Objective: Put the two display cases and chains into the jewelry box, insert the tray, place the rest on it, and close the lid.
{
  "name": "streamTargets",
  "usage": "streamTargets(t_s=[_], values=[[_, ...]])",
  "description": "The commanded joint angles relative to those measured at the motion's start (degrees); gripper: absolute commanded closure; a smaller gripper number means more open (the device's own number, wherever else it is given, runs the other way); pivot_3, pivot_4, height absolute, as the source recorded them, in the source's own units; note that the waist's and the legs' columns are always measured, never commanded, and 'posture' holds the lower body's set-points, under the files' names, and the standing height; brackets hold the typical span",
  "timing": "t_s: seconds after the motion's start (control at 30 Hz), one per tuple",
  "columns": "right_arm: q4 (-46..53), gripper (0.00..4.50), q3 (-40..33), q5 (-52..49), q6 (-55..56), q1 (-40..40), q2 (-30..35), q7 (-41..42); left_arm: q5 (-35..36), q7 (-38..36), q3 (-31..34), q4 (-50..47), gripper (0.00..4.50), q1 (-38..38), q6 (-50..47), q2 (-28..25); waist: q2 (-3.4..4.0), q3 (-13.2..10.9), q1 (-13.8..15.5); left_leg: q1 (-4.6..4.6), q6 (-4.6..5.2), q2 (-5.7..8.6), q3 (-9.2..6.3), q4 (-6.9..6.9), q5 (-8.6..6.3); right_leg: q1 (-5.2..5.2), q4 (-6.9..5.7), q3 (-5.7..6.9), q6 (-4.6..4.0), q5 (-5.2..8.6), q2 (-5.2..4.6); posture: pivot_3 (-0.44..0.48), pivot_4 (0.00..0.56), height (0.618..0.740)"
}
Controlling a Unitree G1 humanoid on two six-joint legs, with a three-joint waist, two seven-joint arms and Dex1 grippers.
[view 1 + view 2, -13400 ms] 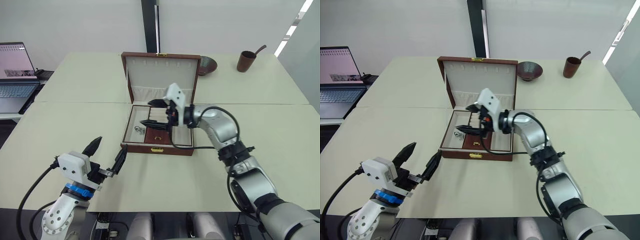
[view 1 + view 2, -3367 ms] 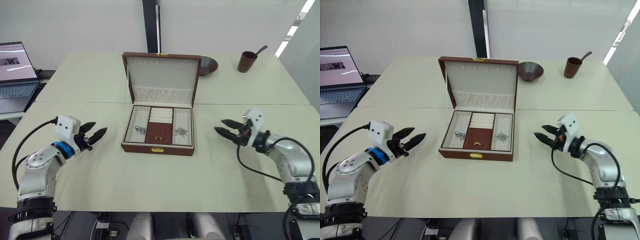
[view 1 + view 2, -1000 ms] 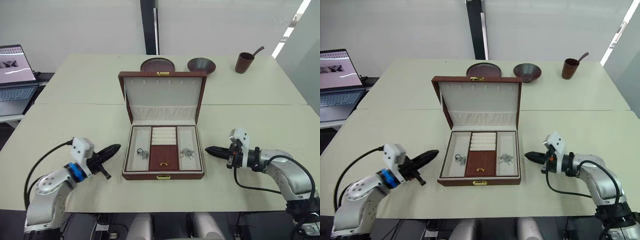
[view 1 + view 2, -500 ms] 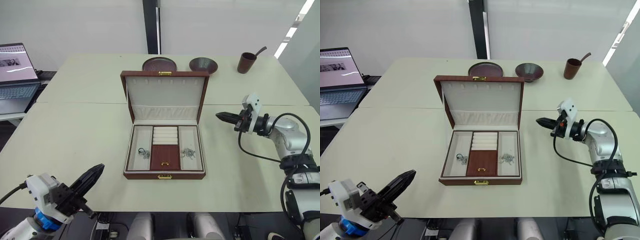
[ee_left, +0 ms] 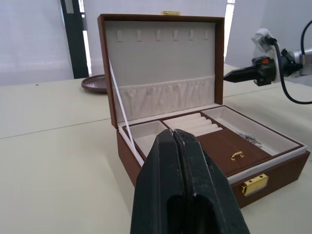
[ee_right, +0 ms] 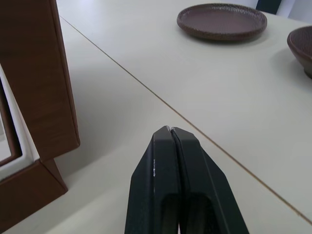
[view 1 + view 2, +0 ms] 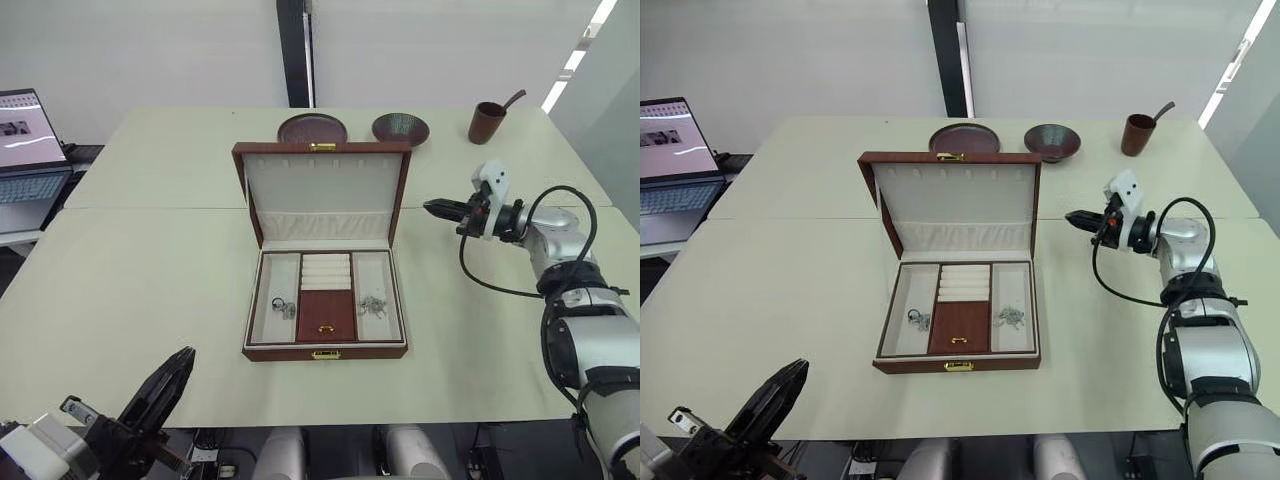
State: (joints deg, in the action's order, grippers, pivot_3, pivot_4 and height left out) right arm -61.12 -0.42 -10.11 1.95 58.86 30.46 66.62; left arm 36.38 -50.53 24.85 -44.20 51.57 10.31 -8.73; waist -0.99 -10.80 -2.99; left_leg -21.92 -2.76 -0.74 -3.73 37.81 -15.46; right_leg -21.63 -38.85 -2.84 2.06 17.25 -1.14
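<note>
Two grippers, both pressed closed and empty. Nearest, the left gripper (image 7: pixel 170 378) hangs low off the table's (image 7: pixel 130 290) front edge, well short of the jewelry box (image 7: pixel 325 352). That box stands mid-table, lid (image 7: pixel 322 195) upright, tray (image 7: pixel 328 300) seated inside, chains (image 7: pixel 374 306) in the side compartments. Farther back, the right gripper (image 7: pixel 436 208) hovers just beside the lid's right edge, pointing at it.

Brown plate (image 7: pixel 312 129), bowl (image 7: pixel 400 128) side by side; cup (image 7: pixel 487 122) — maybe with spoon; laptop (image 7: pixel 27 135) off table (image 7: pixel 140 280).
</note>
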Motion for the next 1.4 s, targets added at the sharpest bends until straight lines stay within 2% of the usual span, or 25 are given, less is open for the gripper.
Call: streamTargets(t_s=[0.03, 0.33, 0.7, 0.87, 1.17, 1.4], values=[[-1.48, 4.49, -1.54, 0.26, 2.40, 3.46, -0.34, 0.31, -0.56, 0.07, -1.33, -0.54, 4.50, 1.40, 2.37, -0.12, 0.00, -0.01, -0.04, 0.00, 0.00, -0.01, 0.00, 0.00, 0.00, -0.01, 0.00, 0.00, 0.00, 0.00, 0.00, 0.000, 0.150, 0.740], [-5.53, 4.49, -4.59, -0.64, 3.67, 9.98, -4.19, -1.98, -1.45, 1.49, -3.52, 0.28, 4.50, 0.78, 3.55, -1.08, 0.03, -0.03, -0.33, -0.01, 0.01, -0.04, 0.06, 0.00, 0.00, -0.08, -0.07, -0.06, 0.00, 0.00, 0.03, 0.000, 0.150, 0.740], [-5.91, 4.49, -5.96, -0.91, 3.17, 13.27, -9.27, 0.15, -2.53, 3.56, -6.14, 0.23, 4.50, 0.00, 4.23, -2.08, 0.09, -0.06, -0.36, -0.03, 0.01, -0.05, 0.06, -0.01, -0.01, -0.13, -0.09, -0.07, -0.01, 0.00, 0.03, 0.000, 0.150, 0.740], [-4.62, 4.49, -6.39, -1.87, 0.90, 13.35, -9.94, 4.57, -2.94, 4.25, -6.54, 0.55, 4.50, -0.25, 4.74, -2.46, 0.09, -0.06, -0.35, -0.03, 0.02, -0.06, 0.05, -0.01, -0.01, -0.13, -0.11, -0.06, -0.01, 0.00, 0.04, 0.000, 0.150, 0.740], [5.74, 4.49, -3.94, -3.64, -8.24, 9.33, -8.75, 16.97, -3.11, 4.91, -7.02, 1.02, 4.50, -0.33, 5.12, -3.32, 0.14, -0.09, -0.34, -0.04, 0.02, -0.08, 0.00, -0.03, -0.01, -0.13, -0.11, -0.01, -0.01, 0.00, 0.03, 0.000, 0.150, 0.740], [21.70, 4.49, 1.61, -4.16, -16.79, 1.30, -4.79, 25.12, -2.83, 5.44, -7.25, 1.34, 4.50, -0.79, 5.22, -4.01, 0.15, -0.10, -0.23, -0.07, 0.02, -0.07, -0.05, -0.02, -0.01, -0.13, -0.10, 0.05, -0.01, 0.00, 0.02, 0.000, 0.150, 0.740]])
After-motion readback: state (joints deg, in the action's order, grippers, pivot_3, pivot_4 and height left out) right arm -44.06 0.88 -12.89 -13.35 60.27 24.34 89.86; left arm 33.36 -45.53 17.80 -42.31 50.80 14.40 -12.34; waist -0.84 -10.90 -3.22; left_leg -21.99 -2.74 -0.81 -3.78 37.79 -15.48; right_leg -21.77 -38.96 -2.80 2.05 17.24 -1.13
